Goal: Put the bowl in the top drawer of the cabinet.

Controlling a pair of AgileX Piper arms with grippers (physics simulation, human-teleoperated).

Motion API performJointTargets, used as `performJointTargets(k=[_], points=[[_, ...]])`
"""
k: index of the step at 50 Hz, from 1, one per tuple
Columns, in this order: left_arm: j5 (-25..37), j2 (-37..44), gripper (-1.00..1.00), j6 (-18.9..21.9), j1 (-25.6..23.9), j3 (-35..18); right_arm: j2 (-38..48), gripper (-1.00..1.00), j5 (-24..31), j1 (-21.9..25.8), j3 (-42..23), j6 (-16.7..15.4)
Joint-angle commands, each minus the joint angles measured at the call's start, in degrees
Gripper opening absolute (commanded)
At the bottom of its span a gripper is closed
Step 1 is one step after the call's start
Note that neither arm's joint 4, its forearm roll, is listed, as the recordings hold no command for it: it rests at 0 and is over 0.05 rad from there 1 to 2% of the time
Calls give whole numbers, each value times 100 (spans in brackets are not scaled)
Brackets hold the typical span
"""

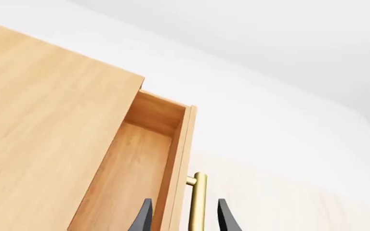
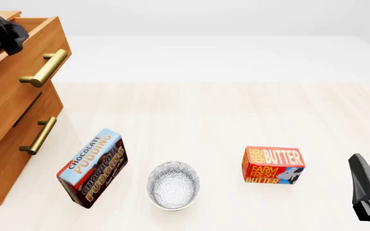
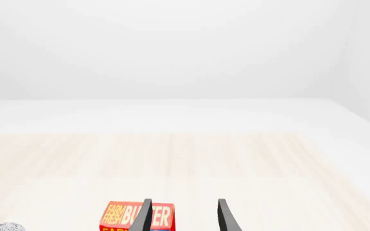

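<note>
**A:** Start big. What's the cabinet (image 2: pixel 8 120) doing?

**B:** It stands at the far left of the worktop (image 2: pixel 236 110). Its top drawer (image 2: pixel 24 62) is pulled out, and the lower one looks shut. The left tool (image 1: pixel 183 219) is up at that drawer, its fingers spread wide with the brass handle (image 1: pixel 198 202) between them. I can't tell from this angle whether they touch it.

**A:** And the right tool?

**B:** The right tool (image 3: pixel 183 216) is low at the near right, fingers wide apart, holding nothing. The butter box (image 2: pixel 273 165) lies just ahead of it.

**A:** Where's the bowl?

**B:** The bowl (image 2: pixel 173 185) sits upright on the worktop, near the front, between the pudding box (image 2: pixel 94 167) and the butter box, well apart from the drawer.

**A:** How will it handle?

**B:** I'd judge it light, stiff and probably smooth, so slippery. Pinch the rim wall, one finger inside and one outside, on the side facing the right tool.
</note>
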Motion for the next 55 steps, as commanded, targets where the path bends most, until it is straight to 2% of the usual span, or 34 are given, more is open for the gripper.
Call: performJointTargets(k=[1,18,55], points=[[27,93,100,-33,-174,23,2,100,0,0,0,1],[17,258,100,-75,-419,68,0,100,0,1,0,-1],[5,258,100,-306,-1364,64,-1,100,0,-1,0,1]])
